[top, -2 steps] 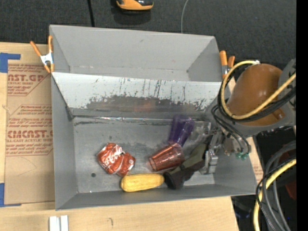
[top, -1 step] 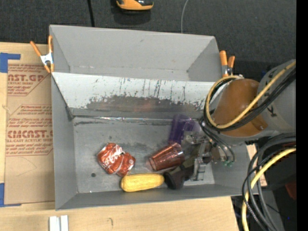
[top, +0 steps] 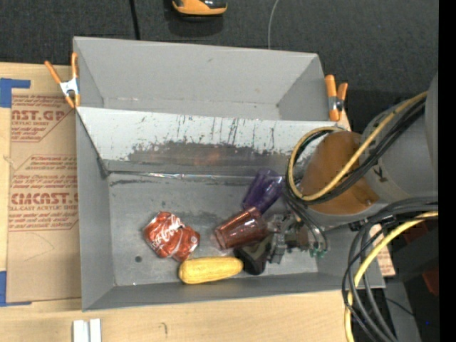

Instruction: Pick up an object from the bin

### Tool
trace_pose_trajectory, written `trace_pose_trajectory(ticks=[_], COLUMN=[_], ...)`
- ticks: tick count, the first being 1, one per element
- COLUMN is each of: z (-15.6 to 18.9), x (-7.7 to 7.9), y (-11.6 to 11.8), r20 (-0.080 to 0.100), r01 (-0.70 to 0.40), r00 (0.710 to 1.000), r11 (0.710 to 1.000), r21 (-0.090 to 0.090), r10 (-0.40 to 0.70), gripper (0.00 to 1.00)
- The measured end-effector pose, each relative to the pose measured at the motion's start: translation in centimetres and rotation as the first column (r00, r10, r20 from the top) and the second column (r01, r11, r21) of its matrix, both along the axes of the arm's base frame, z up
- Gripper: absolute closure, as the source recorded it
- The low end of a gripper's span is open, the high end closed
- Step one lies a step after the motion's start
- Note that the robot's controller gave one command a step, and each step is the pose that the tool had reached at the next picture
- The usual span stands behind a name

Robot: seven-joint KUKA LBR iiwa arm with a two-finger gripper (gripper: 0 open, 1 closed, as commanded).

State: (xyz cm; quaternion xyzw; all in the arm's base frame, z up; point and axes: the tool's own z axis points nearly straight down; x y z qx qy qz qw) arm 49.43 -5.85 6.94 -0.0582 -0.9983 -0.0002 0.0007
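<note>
Arm reaches in from the right; I see the gripper (top: 276, 244) low at the front right of the bin (top: 94, 226), apparently touching a dark red plastic cup (top: 239, 229) and a black lump (top: 253, 260). Open or closed: I cannot tell.

Grey metal bin (top: 92, 212), everything sits on the floor. Crushed red drink can (top: 171, 236) is leftmost, with the yellow oblong plastic piece (top: 210, 268) in front to its right. Dark-red plastic cup (top: 241, 228) is right of the can, purple plastic piece (top: 262, 189) behind the cup, black lump (top: 251, 257) in front. Gripper (top: 283, 241) is just right of the cup.
</note>
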Motion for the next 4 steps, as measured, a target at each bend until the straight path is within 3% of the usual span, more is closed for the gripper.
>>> trace_pose_trajectory(ticks=[2, 3, 4], z=[0.7, 6.2, 10.8], x=[-0.1, 0.3, 0.2], y=[-0.1, -0.4, -2.3], r20=[-0.008, 0.001, -0.001], r01=[0.002, 0.002, -0.01], r00=[1.0, 1.0, 1.0], r11=[1.0, 1.0, 1.0], r21=[0.002, 0.001, 0.001], r10=[-0.001, -0.002, 0.01], gripper=[1.0, 1.0, 1.0])
